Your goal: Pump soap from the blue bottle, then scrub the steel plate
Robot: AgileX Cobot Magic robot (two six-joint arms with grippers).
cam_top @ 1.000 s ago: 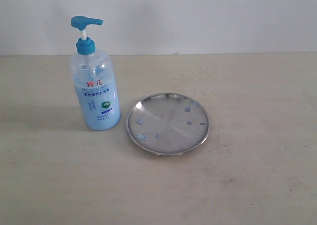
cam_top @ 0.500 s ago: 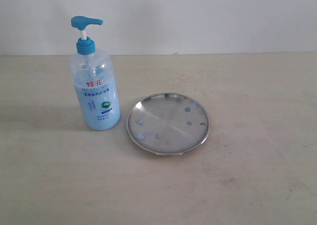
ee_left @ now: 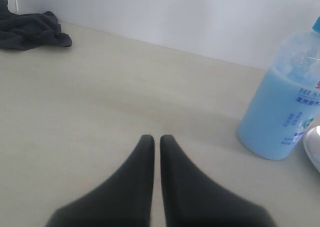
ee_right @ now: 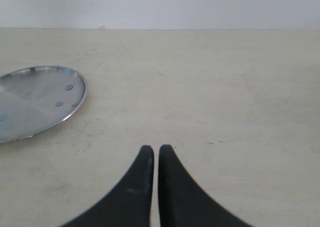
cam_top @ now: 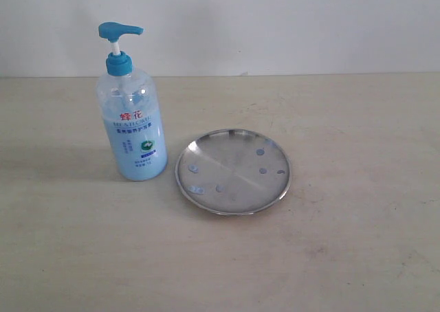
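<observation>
The blue bottle (cam_top: 133, 123) stands upright on the table, pump head raised, about two thirds full of pale blue soap; the left wrist view shows its lower body (ee_left: 280, 107). Just right of it lies the steel plate (cam_top: 232, 171), round and shiny, dotted with small bluish soap droplets (cam_top: 259, 150); the right wrist view also shows the plate (ee_right: 35, 102). Neither gripper appears in the exterior view. My left gripper (ee_left: 157, 139) is shut and empty, well short of the bottle. My right gripper (ee_right: 155, 150) is shut and empty, off to the side of the plate.
A dark crumpled cloth (ee_left: 30, 27) lies by the white wall in the left wrist view. The pale wooden table (cam_top: 344, 243) stretches around bottle and plate, ending at the white wall behind.
</observation>
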